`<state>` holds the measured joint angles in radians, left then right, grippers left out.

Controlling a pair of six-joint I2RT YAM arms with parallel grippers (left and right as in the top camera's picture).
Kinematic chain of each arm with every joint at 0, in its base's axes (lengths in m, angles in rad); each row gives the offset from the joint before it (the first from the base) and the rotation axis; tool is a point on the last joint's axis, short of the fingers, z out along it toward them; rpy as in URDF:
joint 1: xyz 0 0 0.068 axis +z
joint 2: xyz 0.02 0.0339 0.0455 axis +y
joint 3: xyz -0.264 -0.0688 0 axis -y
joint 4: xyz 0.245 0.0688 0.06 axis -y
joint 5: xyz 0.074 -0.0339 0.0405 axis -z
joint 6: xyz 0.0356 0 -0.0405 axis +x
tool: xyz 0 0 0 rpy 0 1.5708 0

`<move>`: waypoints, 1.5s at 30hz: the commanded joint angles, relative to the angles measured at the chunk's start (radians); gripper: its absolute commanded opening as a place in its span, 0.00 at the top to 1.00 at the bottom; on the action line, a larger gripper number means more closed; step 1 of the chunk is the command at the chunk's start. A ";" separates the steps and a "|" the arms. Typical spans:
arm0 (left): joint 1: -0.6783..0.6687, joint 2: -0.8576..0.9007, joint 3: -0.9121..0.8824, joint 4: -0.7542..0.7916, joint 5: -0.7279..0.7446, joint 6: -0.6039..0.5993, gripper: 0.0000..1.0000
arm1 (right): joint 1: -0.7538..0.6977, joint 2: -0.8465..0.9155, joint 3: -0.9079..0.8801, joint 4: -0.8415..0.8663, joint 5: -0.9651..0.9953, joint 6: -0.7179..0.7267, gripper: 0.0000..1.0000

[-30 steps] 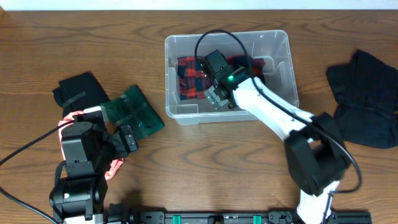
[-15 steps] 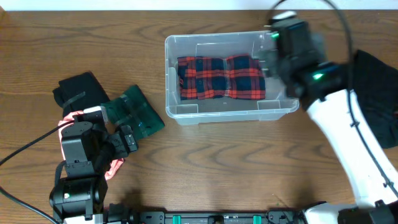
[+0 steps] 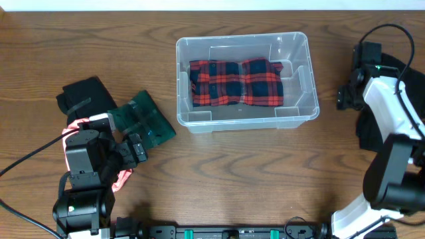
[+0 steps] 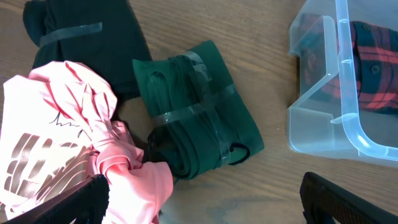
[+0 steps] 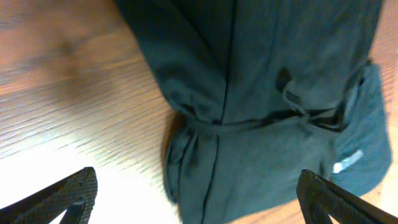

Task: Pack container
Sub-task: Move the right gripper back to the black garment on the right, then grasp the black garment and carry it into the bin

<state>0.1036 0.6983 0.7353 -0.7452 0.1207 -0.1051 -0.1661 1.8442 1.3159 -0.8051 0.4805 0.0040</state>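
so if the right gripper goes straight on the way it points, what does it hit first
The black cloth: it lies right ahead of the right gripper, between its open jaws. Depth is hard to judge.

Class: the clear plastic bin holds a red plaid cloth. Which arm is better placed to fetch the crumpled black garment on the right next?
Right, probably. The open right gripper hangs directly over the crumpled black garment; the left gripper, also open, is across the table by a green taped bundle.
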 commanded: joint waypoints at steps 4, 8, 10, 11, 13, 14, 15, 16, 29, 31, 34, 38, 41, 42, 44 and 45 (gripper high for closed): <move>-0.003 0.000 0.023 -0.002 0.002 -0.005 0.02 | -0.044 0.112 -0.003 0.065 0.010 0.024 0.01; -0.003 0.000 0.023 -0.002 0.002 -0.005 0.02 | -0.070 0.169 -0.003 0.109 0.010 0.013 0.01; -0.003 0.000 0.023 -0.003 0.002 -0.005 0.02 | -0.087 0.194 -0.003 0.124 0.010 0.014 0.01; -0.003 0.000 0.023 -0.003 0.002 -0.005 0.02 | -0.097 0.206 -0.003 0.134 0.010 0.014 0.01; -0.003 0.000 0.023 -0.003 0.002 -0.005 0.02 | -0.116 0.226 -0.003 0.145 0.010 0.015 0.01; -0.003 0.000 0.023 -0.003 0.002 -0.005 0.02 | -0.125 0.233 -0.003 0.151 0.010 0.018 0.01; -0.003 0.000 0.023 -0.003 0.002 -0.005 0.02 | -0.135 0.238 -0.003 0.156 0.010 0.018 0.01; -0.003 0.000 0.023 -0.003 0.002 -0.005 0.02 | -0.143 0.243 -0.003 0.160 0.010 0.018 0.01; -0.003 0.000 0.023 -0.003 0.002 -0.005 0.02 | -0.151 0.246 -0.002 0.162 -0.017 0.017 0.90; -0.003 0.000 0.023 -0.002 0.002 -0.005 0.02 | -0.132 0.233 0.000 0.159 -0.017 0.017 0.97; -0.003 0.000 0.023 -0.002 0.002 -0.005 0.02 | -0.090 0.181 0.011 0.158 -0.017 0.017 0.99; -0.003 0.000 0.023 -0.003 0.002 -0.005 0.02 | -0.024 0.068 0.029 0.161 -0.017 -0.006 0.99; -0.003 0.000 0.023 -0.002 0.002 -0.005 0.02 | 0.038 -0.044 0.050 0.162 -0.018 -0.021 0.99; -0.003 0.000 0.023 -0.002 0.002 -0.005 0.02 | 0.060 -0.079 0.056 0.162 -0.017 -0.025 0.99; -0.003 0.000 0.023 -0.002 0.002 -0.005 0.02 | 0.108 -0.157 0.068 0.165 -0.017 -0.045 0.99; -0.003 0.000 0.023 -0.003 0.002 -0.005 0.02 | 0.132 -0.193 0.072 0.168 -0.017 -0.055 0.99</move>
<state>0.1036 0.6983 0.7353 -0.7456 0.1207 -0.1051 -0.0963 1.7973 1.3327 -0.6559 0.4488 -0.0128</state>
